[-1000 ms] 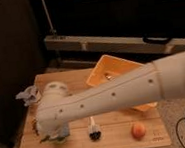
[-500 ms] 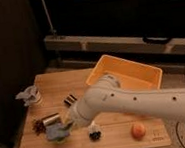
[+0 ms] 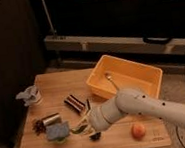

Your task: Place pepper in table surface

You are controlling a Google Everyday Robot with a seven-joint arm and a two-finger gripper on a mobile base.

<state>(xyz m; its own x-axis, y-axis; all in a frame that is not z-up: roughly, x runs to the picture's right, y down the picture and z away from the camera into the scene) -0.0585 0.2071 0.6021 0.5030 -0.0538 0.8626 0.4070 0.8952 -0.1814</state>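
- Table surface (image 3: 121, 144): light wooden top fills the lower frame, cluttered w/ small items on its left half; a bare strip runs along the near edge.
- Arm (image 3: 155, 109): white arm reaches in from the right, high across the near side of the table, wrist bent down toward the left.
- Yellow bin (image 3: 146, 80): sits at the far right of the table, behind the arm and well apart from the action.
- Gripper (image 3: 87, 126): at near-centre, just right of a blue-grey lump (image 3: 57, 131). Fingers pressed together, apparently pinching one end of the pepper.
- Pepper (image 3: 79, 129): slim dark-green shape poking left from the gripper tip; can't tell if it touches the wood.
- Orange fruit (image 3: 138, 130): near-right, clear of the arm.
- Brush (image 3: 96, 136): black bristles showing just below the wrist, near the gripper.
- Step in hand, by judgement: carrying phase, pepper not yet released.
- Next move calls for: lowering the pepper to the wood if it isn't there yet, then spreading the fingers and lifting straight up w/o nudging the lump or brush.
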